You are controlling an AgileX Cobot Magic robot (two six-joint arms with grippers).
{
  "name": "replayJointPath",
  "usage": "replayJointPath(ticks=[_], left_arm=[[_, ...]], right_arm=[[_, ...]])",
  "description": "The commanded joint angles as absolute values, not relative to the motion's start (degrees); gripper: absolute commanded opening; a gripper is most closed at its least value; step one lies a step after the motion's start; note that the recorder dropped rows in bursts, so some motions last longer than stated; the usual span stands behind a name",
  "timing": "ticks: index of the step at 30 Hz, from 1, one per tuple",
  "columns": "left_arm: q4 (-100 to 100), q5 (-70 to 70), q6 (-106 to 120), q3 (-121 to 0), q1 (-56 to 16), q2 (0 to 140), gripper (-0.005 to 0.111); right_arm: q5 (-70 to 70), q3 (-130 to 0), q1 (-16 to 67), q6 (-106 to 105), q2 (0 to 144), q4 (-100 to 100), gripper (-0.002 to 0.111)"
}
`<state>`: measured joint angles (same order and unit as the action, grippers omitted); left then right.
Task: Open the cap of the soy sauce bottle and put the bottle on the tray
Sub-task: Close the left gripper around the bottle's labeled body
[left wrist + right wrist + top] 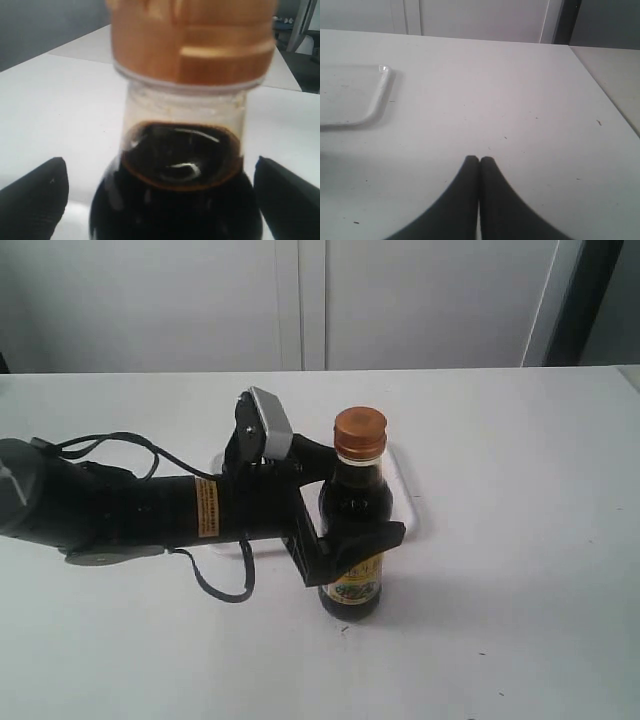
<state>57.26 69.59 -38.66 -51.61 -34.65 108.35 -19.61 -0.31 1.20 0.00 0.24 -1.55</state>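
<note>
The left jaws stand wide around the bottle [355, 498], upright on the table [520, 590] just in front of the tray [403, 490] with its cap [360, 432] closed, the right jaws pinched together, so an off-centre squeeze could tip it.

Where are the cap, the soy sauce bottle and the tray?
the cap [360, 433]: exterior view, its side.
the soy sauce bottle [357, 502]: exterior view, dark body.
the tray [377, 97]: right wrist view, raised rim.

A small clear bottle of dark soy sauce [350, 492], round orange-brown cap [360, 430] closed, stands upright on the white table [520, 560] before the flat white tray [404, 490]. The black left gripper [372, 510] straddles it, jaws spread.
</note>
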Motion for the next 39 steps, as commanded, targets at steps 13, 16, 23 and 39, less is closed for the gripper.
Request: replayJointPath(ticks=[13,16,23,39], left_arm=[[55.7,70.0,-35.8,-52.8,-35.1,112.9,0.103],[54.8,70.0,-35.2,-52.8,-35.1,113.4,0.103],[54.9,70.0,-34.1,-52.8,-36.1,113.4,0.094],[55.3,70.0,-32.8,-52.8,-37.2,113.4,0.0]], right_arm=[[-19.5,0.0,1.3,0.0,0.0,-1.7,0.0],[-19.5,0.0,1.3,0.0,0.0,-1.7,0.0],[-19.5,0.0,1.3,0.0,0.0,-1.7,0.0],[-19.5,0.0,1.3,0.0,0.0,-1.7,0.0]])
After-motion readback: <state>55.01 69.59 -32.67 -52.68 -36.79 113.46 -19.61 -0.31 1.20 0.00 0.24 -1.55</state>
